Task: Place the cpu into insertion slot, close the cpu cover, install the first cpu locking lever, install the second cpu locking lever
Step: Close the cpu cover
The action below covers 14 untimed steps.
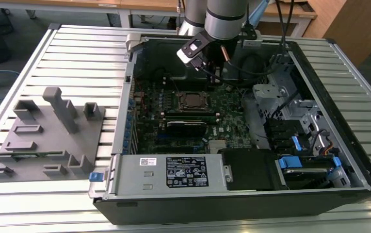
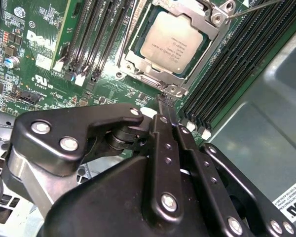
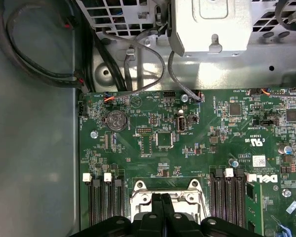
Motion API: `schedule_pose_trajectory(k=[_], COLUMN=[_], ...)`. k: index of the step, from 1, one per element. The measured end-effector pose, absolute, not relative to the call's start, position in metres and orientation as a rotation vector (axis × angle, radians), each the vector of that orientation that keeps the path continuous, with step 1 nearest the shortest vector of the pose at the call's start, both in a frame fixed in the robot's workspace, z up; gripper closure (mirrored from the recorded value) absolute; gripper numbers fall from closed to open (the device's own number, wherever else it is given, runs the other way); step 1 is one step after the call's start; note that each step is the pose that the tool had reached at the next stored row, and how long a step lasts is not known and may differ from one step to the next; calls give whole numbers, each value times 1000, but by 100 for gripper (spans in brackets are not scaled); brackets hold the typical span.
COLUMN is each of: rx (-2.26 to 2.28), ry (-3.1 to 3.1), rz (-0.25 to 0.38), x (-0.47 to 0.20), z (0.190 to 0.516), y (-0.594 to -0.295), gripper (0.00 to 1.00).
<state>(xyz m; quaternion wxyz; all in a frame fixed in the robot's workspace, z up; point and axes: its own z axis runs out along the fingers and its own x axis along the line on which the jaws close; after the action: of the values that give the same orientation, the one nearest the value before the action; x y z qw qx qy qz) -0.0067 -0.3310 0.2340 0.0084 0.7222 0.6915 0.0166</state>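
Grey parts tray [image 1: 43, 136] sits on the bench [image 1: 75, 53], well off to the exterior view's left of the cpu socket [image 1: 180, 99]. The cpu [image 2: 171, 42] lies flat in that socket, with the cpu cover [image 2: 138, 66] framing it. The gripper [image 2: 162, 106] is pinched closed on nothing, tips just beside the socket's edge. The chip looks light, rigid and fragile, so I'd say edges only. The cover's thin stiff metal, so push on the frame.
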Motion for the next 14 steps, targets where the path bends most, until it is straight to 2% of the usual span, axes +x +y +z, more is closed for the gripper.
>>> schedule_pose_trajectory(k=[14], rx=[2258], ry=[2159], rz=[51], x=[-25], z=[230], y=[-329], gripper=[89])
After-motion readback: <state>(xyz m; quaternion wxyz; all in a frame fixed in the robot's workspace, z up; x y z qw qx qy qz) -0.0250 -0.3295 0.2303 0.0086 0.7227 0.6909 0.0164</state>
